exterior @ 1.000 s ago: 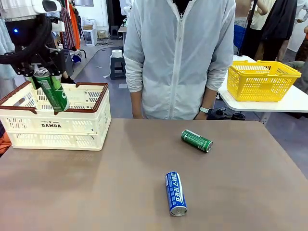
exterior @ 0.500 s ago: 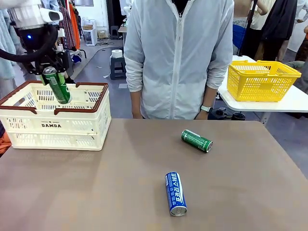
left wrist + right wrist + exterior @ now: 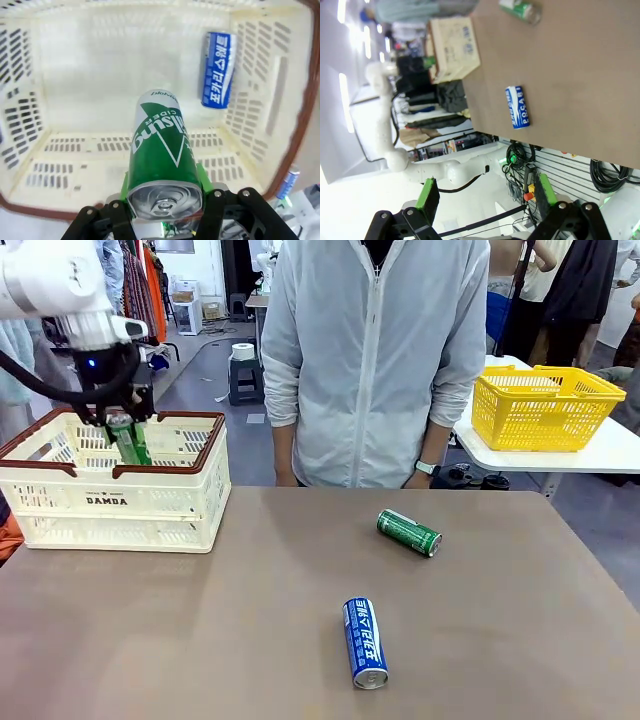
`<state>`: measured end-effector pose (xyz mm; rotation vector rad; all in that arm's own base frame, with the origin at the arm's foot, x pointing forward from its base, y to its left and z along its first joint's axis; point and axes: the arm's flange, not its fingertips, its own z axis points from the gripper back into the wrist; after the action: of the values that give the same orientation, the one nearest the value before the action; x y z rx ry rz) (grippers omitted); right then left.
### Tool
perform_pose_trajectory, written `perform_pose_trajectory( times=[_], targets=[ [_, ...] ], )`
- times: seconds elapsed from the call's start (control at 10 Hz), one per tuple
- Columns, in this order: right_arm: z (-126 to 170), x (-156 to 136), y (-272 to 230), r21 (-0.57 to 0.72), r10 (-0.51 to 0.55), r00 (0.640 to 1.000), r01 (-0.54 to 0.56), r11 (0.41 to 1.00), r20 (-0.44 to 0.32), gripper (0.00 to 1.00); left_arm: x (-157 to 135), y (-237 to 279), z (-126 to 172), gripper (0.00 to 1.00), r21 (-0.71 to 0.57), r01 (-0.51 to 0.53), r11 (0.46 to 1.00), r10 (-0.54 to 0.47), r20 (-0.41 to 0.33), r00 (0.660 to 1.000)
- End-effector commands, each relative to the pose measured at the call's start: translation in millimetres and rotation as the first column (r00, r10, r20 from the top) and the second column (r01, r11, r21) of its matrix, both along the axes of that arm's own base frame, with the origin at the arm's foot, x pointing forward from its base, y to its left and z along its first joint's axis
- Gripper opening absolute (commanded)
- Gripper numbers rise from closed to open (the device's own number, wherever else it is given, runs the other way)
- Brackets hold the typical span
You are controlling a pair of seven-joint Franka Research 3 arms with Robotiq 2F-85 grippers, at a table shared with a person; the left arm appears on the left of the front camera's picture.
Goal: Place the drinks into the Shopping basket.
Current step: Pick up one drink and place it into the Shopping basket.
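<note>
Down and farther back has gone the left end effector since a second ago, and now it hangs right over the basket. It is pinching a green can tight between its green pads. The can is a little tilted, and its low end dips into the basket. Under it, inside the basket and next to one wall, a blue can lies on its side. The basket sits on the table, at the far left corner. Two more drinks lie on the table, well apart from the basket. One is a second green can toward the far side, and the other is a second blue can closer to the robot. Both are where they were before. The right end effector is spread wide and holds nothing. A person in a light jacket stands at the far side of the table. A yellow basket sits on a white table behind.
</note>
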<state>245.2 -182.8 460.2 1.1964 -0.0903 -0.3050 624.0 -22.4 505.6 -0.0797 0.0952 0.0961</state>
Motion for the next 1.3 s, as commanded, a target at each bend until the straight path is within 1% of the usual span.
perform_pose_trajectory(
  times=[0.0,0.3,0.4,0.5,0.6,0.8,1.0,1.1,1.2],
  targets=[
    [6,2,0,0.021,-0.012,1.000,0.012,1.000,0.002,1.00,12,6,-18,0.00,0.000,0.006,1.000,-0.006,-0.017,1.000],
    [6,2,0,0.021,-0.012,1.000,0.012,1.000,0.002,1.00,17,4,-36,0.00,0.023,0.014,1.000,-0.013,-0.082,0.997],
    [6,2,0,0.021,-0.012,1.000,0.012,1.000,0.002,1.00,19,2,-39,0.20,0.023,0.016,1.000,-0.014,-0.094,0.995],
    [6,2,0,0.021,-0.012,1.000,0.012,1.000,0.002,1.00,20,2,-41,0.76,0.028,0.018,0.999,-0.015,-0.100,0.995],
    [6,2,0,0.021,-0.012,1.000,0.012,1.000,0.002,1.00,21,1,-42,1.00,0.026,0.015,1.000,-0.012,-0.100,0.995],
    [6,2,0,0.021,-0.012,1.000,0.012,1.000,0.002,1.00,20,3,-39,1.00,0.028,0.013,1.000,-0.010,-0.094,0.996],
    [6,2,0,0.021,-0.012,1.000,0.012,1.000,0.002,1.00,13,2,-27,1.00,0.031,0.003,1.000,-0.001,-0.067,0.998],
    [6,2,0,0.021,-0.012,1.000,0.012,1.000,0.002,1.00,5,0,-13,1.00,0.016,0.009,1.000,-0.008,-0.047,0.999],
    [6,2,0,0.021,-0.012,1.000,0.012,1.000,0.002,1.00,-7,-2,11,1.00,-0.021,-0.011,1.000,0.010,-0.036,0.999]
  ],
)
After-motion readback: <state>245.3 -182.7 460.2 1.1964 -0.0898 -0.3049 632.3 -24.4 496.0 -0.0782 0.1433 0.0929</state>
